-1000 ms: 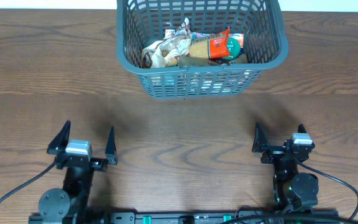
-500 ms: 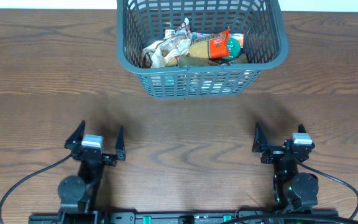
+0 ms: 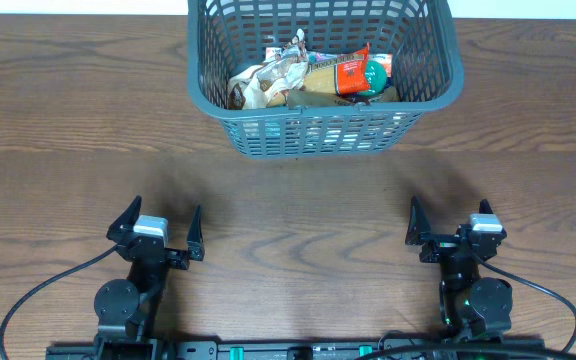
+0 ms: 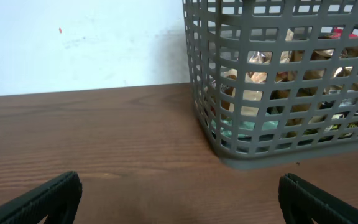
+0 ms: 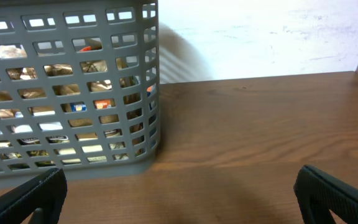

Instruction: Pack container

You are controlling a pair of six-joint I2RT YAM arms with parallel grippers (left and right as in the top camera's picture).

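Brown wood-grain table (image 3: 68, 120) fills the overhead view; a white wall (image 4: 73, 43) closes the background in both wrist views. We see the container (image 3: 318, 132), a dark grey-blue slotted basket, standing upright at the far middle of the table, well apart from both arms. Inside it lies a loose heap of food packets (image 3: 308, 75), crumpled and overlapping, roughly across the middle; how many there are we cannot count. No packet lies on the table outside it, so we judge the packing largely or wholly done.

The left gripper (image 3: 164, 212) and the right gripper (image 3: 449, 210) sit at the near edge, each with its fingers spread wide and nothing between them. Each wrist view shows both finger tips low in the frame, with a near corner of the basket ahead.

We judge the basket stiff and light for its bulk, its moulded plastic smooth and likely to slide on the wood if pushed. It is too broad for one gripper to span. We would grip the flared rim or a bar of the lattice wall, ideally one arm on each side. The packets look soft, crinkly and light, so they may shift if the basket tilts.
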